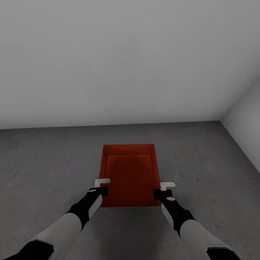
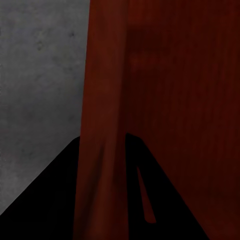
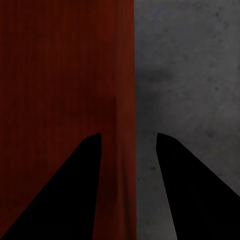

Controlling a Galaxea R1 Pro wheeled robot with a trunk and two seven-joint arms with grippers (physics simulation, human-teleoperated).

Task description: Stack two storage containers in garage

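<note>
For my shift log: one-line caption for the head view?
Both grippers, left and right, straddle the side walls of a red-orange storage container over the garage's grey concrete floor.

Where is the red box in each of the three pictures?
Head view: the storage container sits low in the middle on the floor, between the left gripper and the right gripper.
Left wrist view: its wall runs down the middle and one whole side.
Right wrist view: its wall covers one half.
Shared landmark: the grey speckled floor beside the container.
</note>
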